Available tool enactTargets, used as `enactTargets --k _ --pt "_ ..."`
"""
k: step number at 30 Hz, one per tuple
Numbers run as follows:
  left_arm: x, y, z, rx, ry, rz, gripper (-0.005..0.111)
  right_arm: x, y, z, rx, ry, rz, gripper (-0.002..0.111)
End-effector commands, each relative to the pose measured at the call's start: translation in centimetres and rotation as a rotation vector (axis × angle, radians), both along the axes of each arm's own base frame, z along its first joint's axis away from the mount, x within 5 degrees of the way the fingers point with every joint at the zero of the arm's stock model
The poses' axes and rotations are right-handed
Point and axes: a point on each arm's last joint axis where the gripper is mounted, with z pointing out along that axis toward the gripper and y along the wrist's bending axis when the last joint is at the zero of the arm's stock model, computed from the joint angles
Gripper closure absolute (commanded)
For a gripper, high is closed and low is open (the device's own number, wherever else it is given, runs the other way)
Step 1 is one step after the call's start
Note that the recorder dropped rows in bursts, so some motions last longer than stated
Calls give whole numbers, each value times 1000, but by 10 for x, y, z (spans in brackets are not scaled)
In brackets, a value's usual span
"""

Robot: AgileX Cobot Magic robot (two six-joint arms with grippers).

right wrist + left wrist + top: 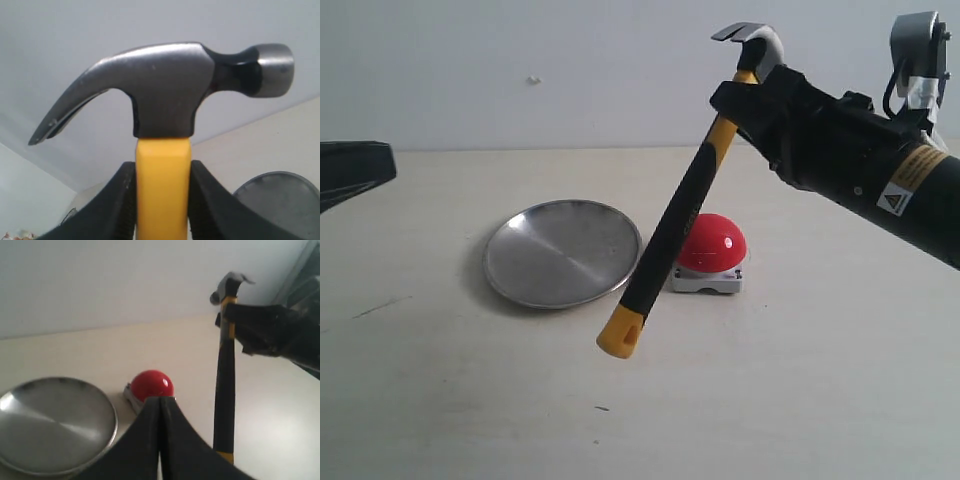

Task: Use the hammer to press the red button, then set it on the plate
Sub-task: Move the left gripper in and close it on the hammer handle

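Above the table [800,400], right side: the hammer [678,225] hangs head-up from the right gripper [748,98]. Its handle slants down, with the yellow end low and, in the exterior view, between plate [560,252] and button [712,243].

Risks, as judged:
- The hold sits close under the head, so the long free handle may pivot in the grip on meeting the dome.
- A glancing touch could slide off the glossy curve or shove the base.
- A swing could clip the plate rim.

Fingers [117,210] pinch the yellow neck from both sides, the head just past their tips. Left gripper [160,405] sits apart, fingers pressed together, holding nothing.
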Motion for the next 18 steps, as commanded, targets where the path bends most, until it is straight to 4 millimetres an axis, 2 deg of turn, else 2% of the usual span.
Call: enactTargets --k 1,5,8,11,12,14,15,18 --pt "39 -6 -6 35 124 -57 107 4 -3 11 75 -36 -42 108" --pt "66 -11 -15 105 181 -114 107 5 -5 8 95 10 -66 108" --pt "79 -22 -25 87 244 -179 103 6 -6 8 122 24 -76 108" --pt "84 -38 -31 107 246 -262 88 7 -8 7 177 50 -104 108" --pt "85 -49 -35 125 238 -308 75 10 -9 4 192 64 -124 108" --pt "87 -62 -36 137 233 -355 57 17 -8 -6 182 94 -125 108" --pt "87 -66 -36 139 232 -362 54 19 -7 -9 179 102 -124 108" --pt "94 -77 -35 167 219 -306 59 31 -3 -32 157 152 -107 108"
